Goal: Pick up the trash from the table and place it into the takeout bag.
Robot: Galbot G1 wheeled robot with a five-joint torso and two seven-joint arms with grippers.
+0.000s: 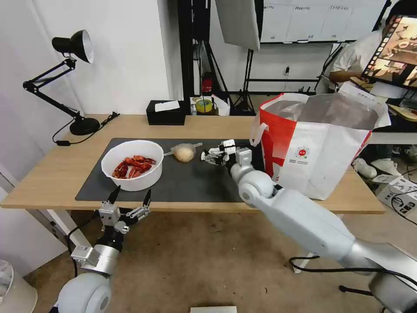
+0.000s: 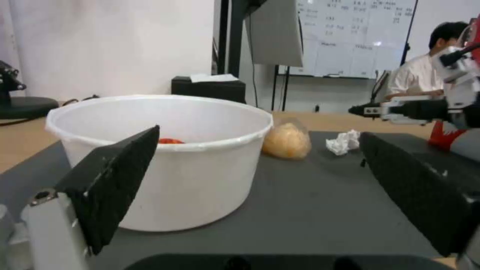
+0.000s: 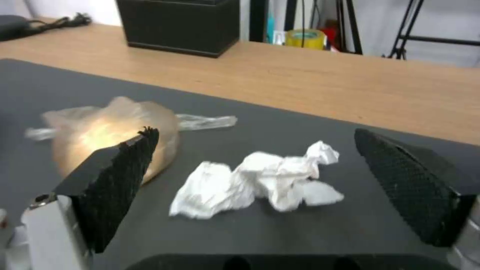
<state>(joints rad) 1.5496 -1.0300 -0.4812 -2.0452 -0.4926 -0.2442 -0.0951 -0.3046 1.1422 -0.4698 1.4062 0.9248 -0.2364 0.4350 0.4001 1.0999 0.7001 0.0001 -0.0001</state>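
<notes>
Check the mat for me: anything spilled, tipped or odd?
Nothing stands out. The white round bowl of red crayfish shells stands upright on the dark grey mat; the small clear bag with beige lump and crumpled white tissue lie apart, intact.

Black desk lamp (image 1: 71, 48) sitting at far left corner, arm raised, cord (image 1: 82, 137) trailing fwd w/ plug end lying near back edge. Black tissue box (image 1: 165, 113) standing at back edge, centre, white sheet poking out top. Yellow tape roll (image 1: 204, 105) lying just beside it, to the right. Tripod legs (image 1: 245, 93) and whiteboard (image 1: 319, 19) showing behind. White bin (image 1: 13, 287) standing on floor, lower left.
</notes>
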